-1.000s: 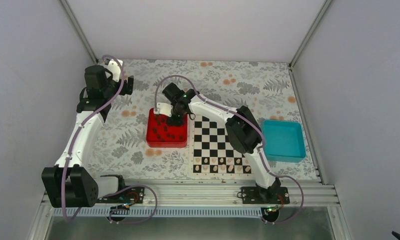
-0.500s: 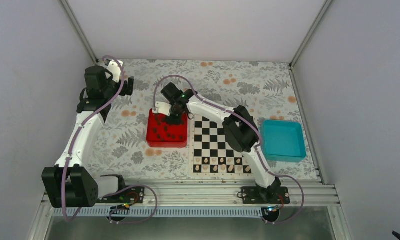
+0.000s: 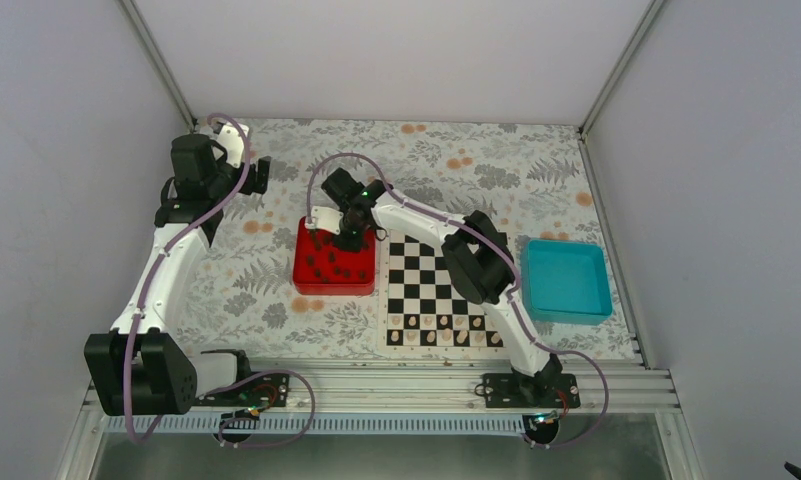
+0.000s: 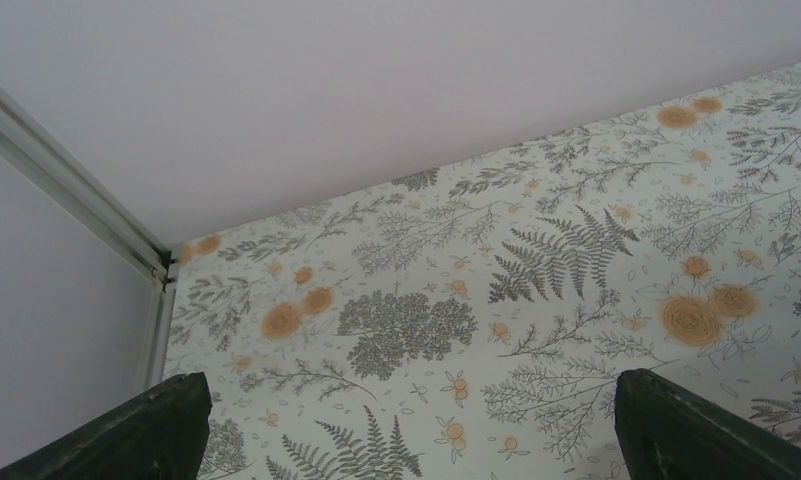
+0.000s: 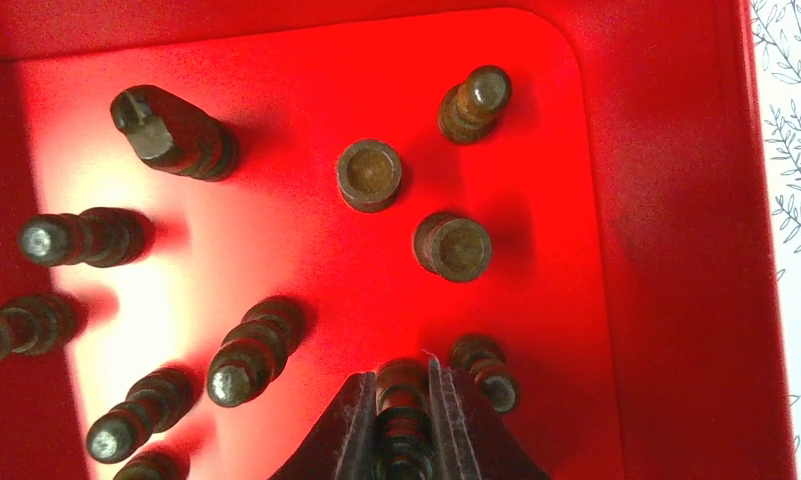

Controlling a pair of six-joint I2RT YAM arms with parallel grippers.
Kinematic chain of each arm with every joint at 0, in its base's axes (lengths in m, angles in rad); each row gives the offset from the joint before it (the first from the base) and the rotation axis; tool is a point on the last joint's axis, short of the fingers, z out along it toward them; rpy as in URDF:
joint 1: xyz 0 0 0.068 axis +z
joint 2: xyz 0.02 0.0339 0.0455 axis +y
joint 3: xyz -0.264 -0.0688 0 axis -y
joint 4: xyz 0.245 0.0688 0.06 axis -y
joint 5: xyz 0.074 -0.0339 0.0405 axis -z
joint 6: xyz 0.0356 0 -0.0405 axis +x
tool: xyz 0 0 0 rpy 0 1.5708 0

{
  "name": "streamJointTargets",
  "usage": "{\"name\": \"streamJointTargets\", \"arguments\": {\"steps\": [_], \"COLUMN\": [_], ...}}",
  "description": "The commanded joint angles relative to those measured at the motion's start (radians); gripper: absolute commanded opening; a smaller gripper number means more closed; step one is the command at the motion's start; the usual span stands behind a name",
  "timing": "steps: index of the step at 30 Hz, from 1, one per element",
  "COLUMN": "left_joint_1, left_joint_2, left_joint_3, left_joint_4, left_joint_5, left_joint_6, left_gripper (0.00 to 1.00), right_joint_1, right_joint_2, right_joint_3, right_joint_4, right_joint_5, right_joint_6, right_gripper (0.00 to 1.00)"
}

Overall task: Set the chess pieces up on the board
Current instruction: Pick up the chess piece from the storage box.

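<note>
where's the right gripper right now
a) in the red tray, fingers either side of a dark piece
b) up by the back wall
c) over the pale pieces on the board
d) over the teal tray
a: the wrist view shows the right gripper with a finger close on each side of a dark piece, down inside the red tray.

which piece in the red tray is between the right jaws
The chess piece at the bottom centre of the right wrist view; the jaws hug its sides, the others stand free.
</note>
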Motion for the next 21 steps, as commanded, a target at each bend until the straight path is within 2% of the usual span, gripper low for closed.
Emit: {"name": "streamJointTargets", "arguments": {"steps": [1, 10, 15, 21], "left_joint_1": [0.007, 0.007, 0.008, 0.009], "left_joint_2": [-0.018, -0.018, -0.015, -0.012], "left_joint_3": [-0.006, -0.005, -0.002, -0.005], "left_joint_4": [0.022, 0.024, 0.023, 0.027], "left_joint_5": [0.018, 0.008, 0.012, 0.016], "left_joint_6": [0.009, 0.009, 0.007, 0.005], "left_gripper": [1.0, 1.0, 1.0, 1.0], "right_joint_1": [0.01, -0.044, -0.181, -0.338], "right_joint_2": [-0.055, -0.28, -0.422, -0.554], "right_joint_3": [0.003, -0.059, -0.181, -0.425], "right_joint_4": [-0.004, -0.017, -0.007, 0.083], "right_joint_5": [0.009, 0.016, 0.001, -0.022], "right_joint_6": [0.003, 0.017, 0.02, -0.004], "right_gripper": [0.07, 0.04, 0.04, 0.05]}}
